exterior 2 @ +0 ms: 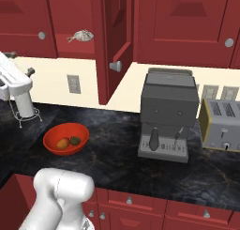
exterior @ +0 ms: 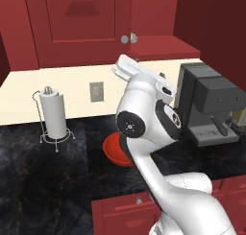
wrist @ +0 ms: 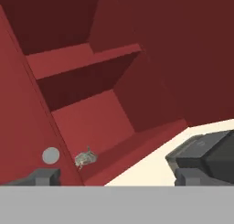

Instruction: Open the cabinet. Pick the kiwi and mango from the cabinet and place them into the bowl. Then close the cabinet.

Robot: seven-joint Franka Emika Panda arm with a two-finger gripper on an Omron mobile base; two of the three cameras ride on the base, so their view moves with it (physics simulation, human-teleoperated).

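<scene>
The cabinet [exterior 2: 70, 13] is a dark red wall unit. Its right door [exterior 2: 115, 36] stands swung out towards me, and its left door [exterior 2: 28, 18] is shut. The orange-red bowl [exterior 2: 49, 136] sits on the black counter below. Inside it the orange-yellow mango [exterior 2: 62, 142] and the dark kiwi [exterior 2: 75, 140] lie side by side. The arm partly hides the bowl [exterior: 111, 150] in the left base view. My gripper [wrist: 114, 177] is open with nothing between its fingers. It is raised above the counter and looks into the cabinet's red shelves [wrist: 87, 63].
A small pale grey fish [wrist: 85, 158] lies on the cabinet's lower shelf. A paper-towel stand [exterior: 54, 115] is at the back left. A grey coffee machine [exterior 2: 166, 114] and a toaster [exterior 2: 222, 126] stand to the right. A red drawer front [exterior: 122, 212] sits under the counter.
</scene>
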